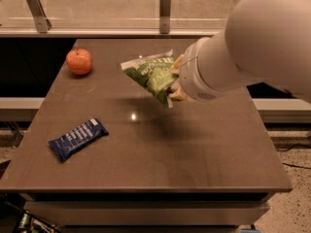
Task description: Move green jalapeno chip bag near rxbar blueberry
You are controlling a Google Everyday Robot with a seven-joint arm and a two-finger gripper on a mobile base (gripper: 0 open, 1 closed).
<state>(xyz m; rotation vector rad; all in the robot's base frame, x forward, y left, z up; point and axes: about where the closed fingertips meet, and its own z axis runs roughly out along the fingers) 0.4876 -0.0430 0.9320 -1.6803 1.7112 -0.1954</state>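
The green jalapeno chip bag (153, 75) hangs in the air above the middle of the brown table, tilted, with its white sealed end toward the upper left. My gripper (177, 81) is shut on the bag's right side; the white arm covers most of it. The rxbar blueberry (77, 138), a dark-blue bar with white lettering, lies flat near the table's front left, well left of and below the bag.
A red-orange apple (79, 61) sits at the table's back left corner. A glass rail with metal posts (165, 9) runs behind the table (204, 154). My large white arm (262, 42) fills the upper right.
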